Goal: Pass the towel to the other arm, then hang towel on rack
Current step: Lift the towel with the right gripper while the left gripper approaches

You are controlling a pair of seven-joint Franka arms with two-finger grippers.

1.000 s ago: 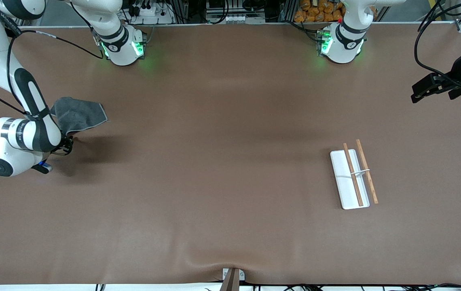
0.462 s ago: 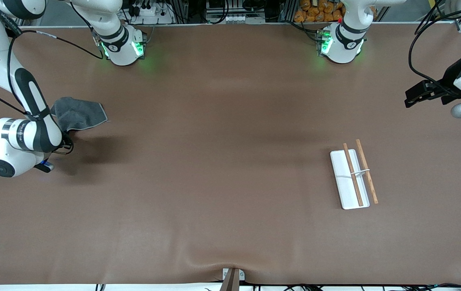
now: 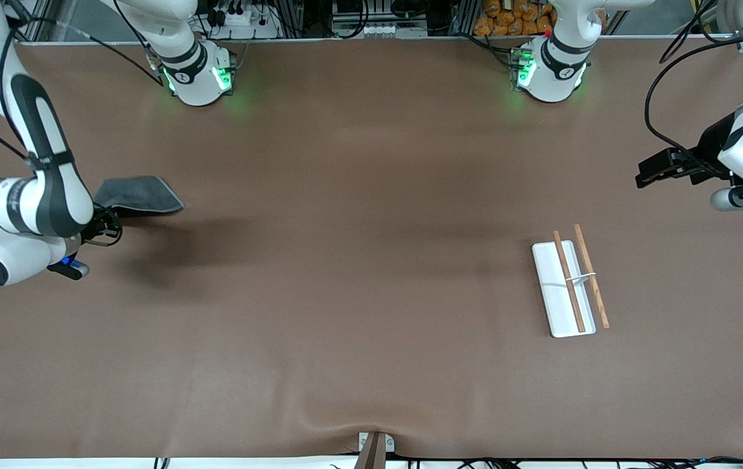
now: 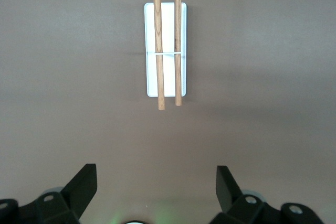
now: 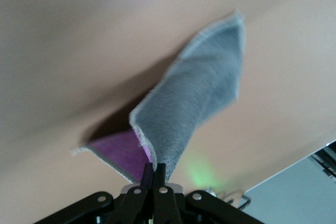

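Note:
The towel is dark grey with a pale stitched edge. It hangs off the table at the right arm's end, pinched by one edge in my right gripper. In the right wrist view the gripper is shut on the towel, whose purple face shows near the fingers. The rack is a white tray with two brown rods and lies toward the left arm's end. My left gripper is open and empty over the bare table at that end. Its wrist view shows its gripper open, with the rack ahead.
The brown table mat lies bare between the towel and the rack. The arm bases stand along the table edge farthest from the front camera. A small bracket sits at the nearest edge.
My right gripper has lifted the towel, which now hangs narrower and folded over its shadow. My left arm has barely moved, still over the area by the rack.

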